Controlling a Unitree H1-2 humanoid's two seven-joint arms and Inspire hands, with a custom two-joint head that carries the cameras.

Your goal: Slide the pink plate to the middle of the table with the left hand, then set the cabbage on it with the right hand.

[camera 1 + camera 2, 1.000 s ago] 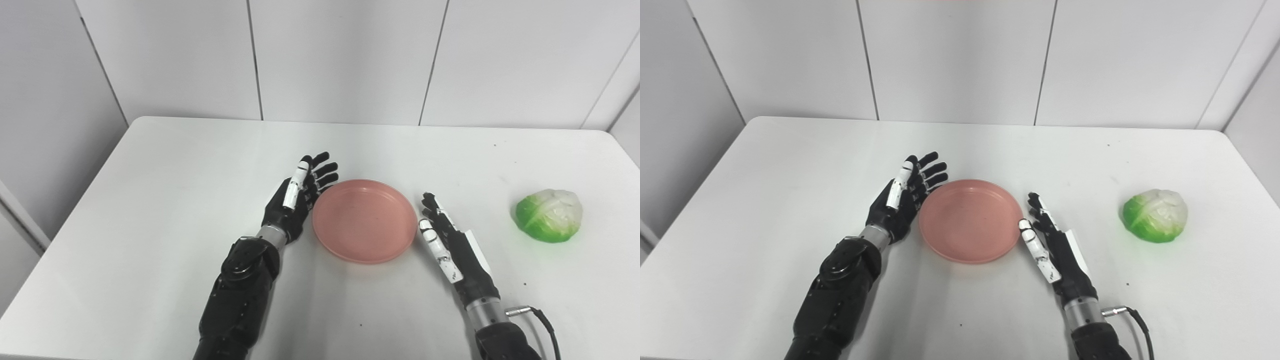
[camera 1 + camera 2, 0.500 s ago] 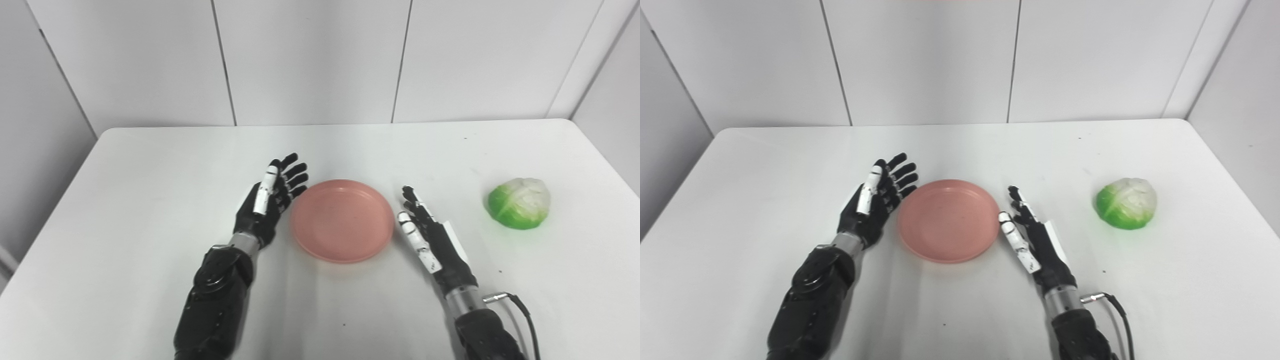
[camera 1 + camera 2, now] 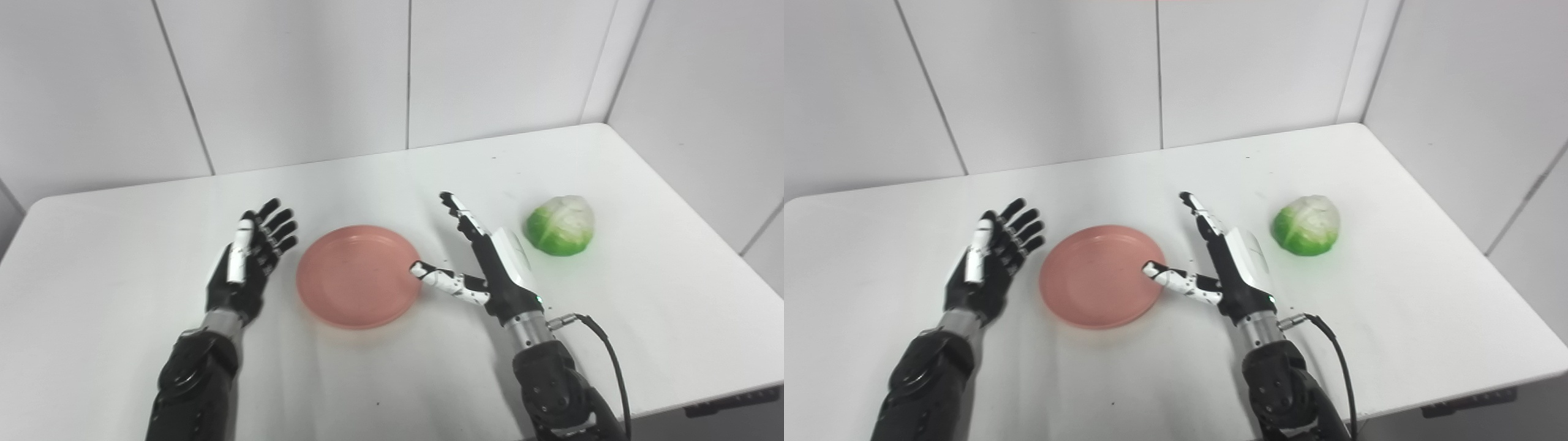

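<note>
The pink plate (image 3: 358, 275) lies flat on the white table (image 3: 122, 343), between my two hands. My left hand (image 3: 245, 263) is open and empty, a little left of the plate and apart from its rim. My right hand (image 3: 490, 263) is open and empty just right of the plate, fingers pointing away and thumb spread toward the plate's right rim. The green and white cabbage (image 3: 560, 225) sits on the table to the right of the right hand, a short gap away. The same layout shows in the right eye view, with plate (image 3: 1099, 275) and cabbage (image 3: 1306, 225).
The table's right edge and front right corner (image 3: 759, 373) lie near the right arm. A black cable (image 3: 612, 361) loops from the right wrist. White wall panels stand behind the table.
The camera has turned to the right, so the whole picture has shifted left. My right hand has risen, reached forward and spread its thumb. My left hand has drawn slightly away from the plate.
</note>
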